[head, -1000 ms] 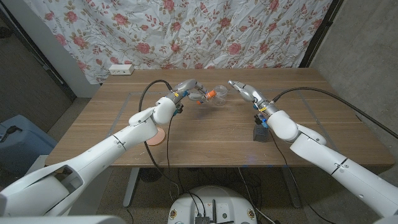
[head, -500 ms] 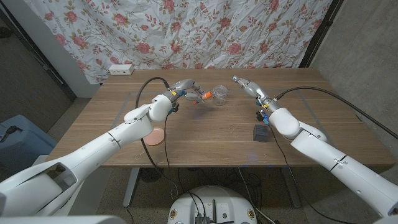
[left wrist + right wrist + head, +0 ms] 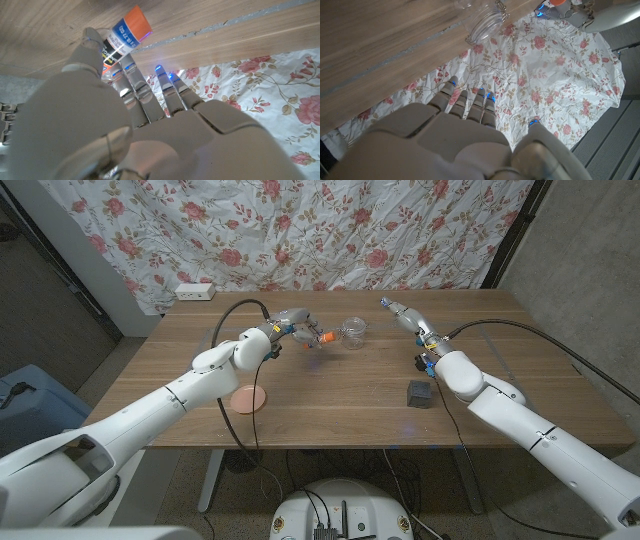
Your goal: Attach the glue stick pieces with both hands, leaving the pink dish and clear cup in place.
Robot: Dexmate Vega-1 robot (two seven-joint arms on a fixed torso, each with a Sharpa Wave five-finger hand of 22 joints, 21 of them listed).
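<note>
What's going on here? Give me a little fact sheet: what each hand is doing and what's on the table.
left hand: holds the glue stick above the table
right hand: raised, holding nothing seen
clear cup: on the table between the hands
pink dish: near table edge, under left arm
dark block: by right arm
table: wooden

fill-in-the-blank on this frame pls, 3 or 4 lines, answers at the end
The left hand holds a glue stick whose end is coloured ____.
The pink dish lies on the ____.
The clear cup stands between the two ____.
The right hand holds ____.

Missing words: orange; table; hands; nothing
</note>
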